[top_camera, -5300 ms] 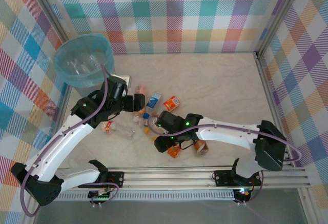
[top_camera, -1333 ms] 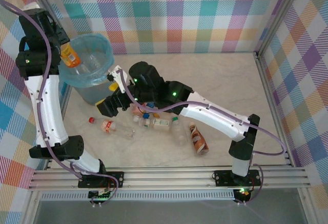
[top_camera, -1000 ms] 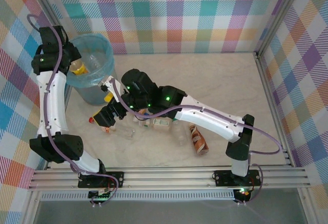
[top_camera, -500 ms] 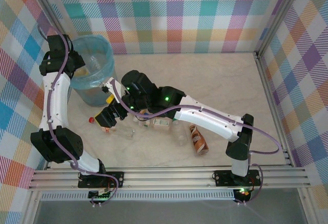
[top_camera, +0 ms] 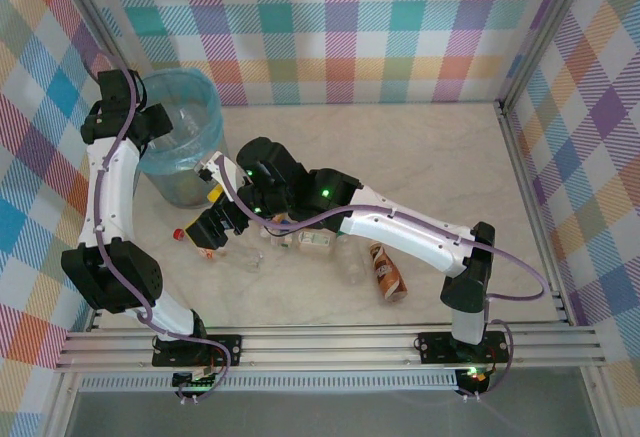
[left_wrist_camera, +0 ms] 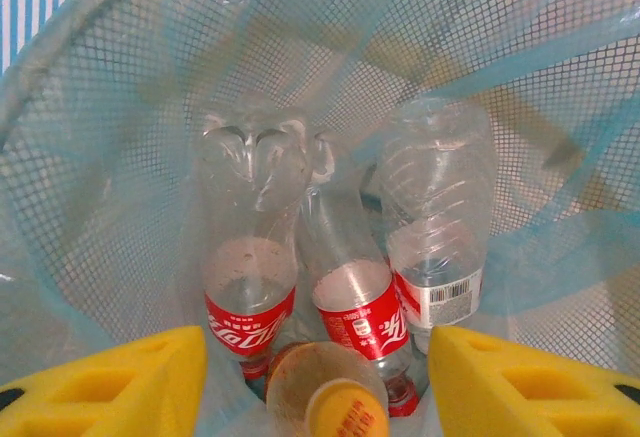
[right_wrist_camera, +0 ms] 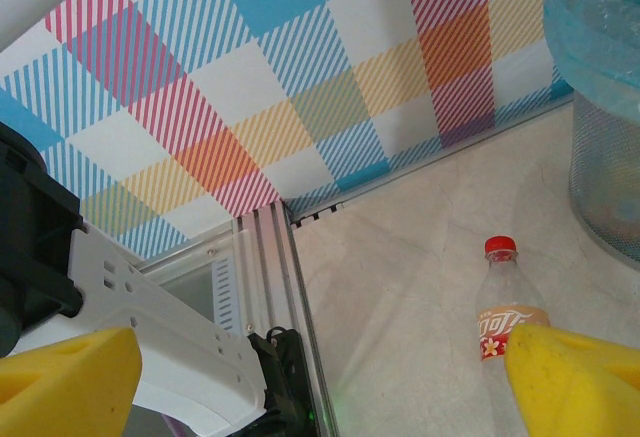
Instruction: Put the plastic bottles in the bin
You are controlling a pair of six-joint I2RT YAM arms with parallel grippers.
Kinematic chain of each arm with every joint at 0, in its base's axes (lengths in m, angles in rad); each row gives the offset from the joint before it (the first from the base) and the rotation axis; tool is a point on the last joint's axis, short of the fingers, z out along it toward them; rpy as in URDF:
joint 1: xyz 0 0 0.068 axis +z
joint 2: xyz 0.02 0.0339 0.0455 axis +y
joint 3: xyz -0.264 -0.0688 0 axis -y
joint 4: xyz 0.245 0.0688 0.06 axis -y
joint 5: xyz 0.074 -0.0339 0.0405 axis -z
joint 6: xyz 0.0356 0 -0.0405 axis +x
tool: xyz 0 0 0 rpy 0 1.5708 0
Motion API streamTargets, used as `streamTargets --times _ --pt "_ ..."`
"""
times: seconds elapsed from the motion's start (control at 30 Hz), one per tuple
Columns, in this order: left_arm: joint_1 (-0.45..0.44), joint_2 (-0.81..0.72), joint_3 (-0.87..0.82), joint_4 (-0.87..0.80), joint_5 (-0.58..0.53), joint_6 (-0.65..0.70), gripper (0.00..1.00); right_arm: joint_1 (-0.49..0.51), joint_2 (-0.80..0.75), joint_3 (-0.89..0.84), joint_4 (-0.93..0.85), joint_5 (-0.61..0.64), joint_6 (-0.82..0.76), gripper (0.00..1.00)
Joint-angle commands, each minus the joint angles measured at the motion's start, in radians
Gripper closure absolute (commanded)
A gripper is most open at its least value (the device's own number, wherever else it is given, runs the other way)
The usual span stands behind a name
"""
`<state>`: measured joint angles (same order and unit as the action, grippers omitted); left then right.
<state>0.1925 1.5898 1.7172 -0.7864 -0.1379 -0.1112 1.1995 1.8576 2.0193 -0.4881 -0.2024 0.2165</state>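
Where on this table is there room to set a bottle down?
The right half, from the brown bottle to the side rail, is bare, as is the strip along the back wall. Crowded beside the bin, where bottles cluster under the right arm.

Both my arms look alike. The left arm (top_camera: 108,187) and right arm (top_camera: 405,229) have glossy white link shells joined by bulky black motor housings. A lilac cable (top_camera: 543,279) trails along each arm, back from the hand to the base. On the right arm, small green lights (top_camera: 323,194) glow on the black joints just behind the hand. The left gripper (left_wrist_camera: 315,397) carries chunky yellow foam pads (left_wrist_camera: 100,387) with moulded rectangular recesses. The right gripper (right_wrist_camera: 320,382) wears the same yellow pads (right_wrist_camera: 575,382).
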Motion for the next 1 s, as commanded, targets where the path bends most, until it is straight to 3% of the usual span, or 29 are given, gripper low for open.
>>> streamTargets --times 0.0,0.27,0.5,0.73,0.87,0.97 --pt "0.015 -0.010 0.032 -0.020 0.020 -0.001 0.40 0.003 -0.008 -0.006 -0.004 0.001 -0.017 0.06" --pt "0.015 -0.082 0.135 -0.053 0.063 -0.045 0.38 0.000 -0.051 -0.015 -0.069 0.075 -0.071 0.06" --pt "-0.027 -0.244 0.128 -0.025 0.086 -0.071 0.36 -0.060 -0.210 -0.184 -0.064 0.201 -0.143 0.13" --pt "-0.209 -0.423 0.002 -0.006 0.082 -0.032 0.35 -0.123 -0.339 -0.443 -0.015 0.186 -0.265 0.13" --pt "-0.363 -0.522 -0.111 -0.037 0.090 -0.019 0.34 -0.123 -0.322 -0.554 0.012 0.163 -0.305 0.12" --pt "-0.429 -0.595 -0.211 -0.049 0.143 -0.057 0.34 -0.119 -0.259 -0.580 0.058 0.121 -0.274 0.11"
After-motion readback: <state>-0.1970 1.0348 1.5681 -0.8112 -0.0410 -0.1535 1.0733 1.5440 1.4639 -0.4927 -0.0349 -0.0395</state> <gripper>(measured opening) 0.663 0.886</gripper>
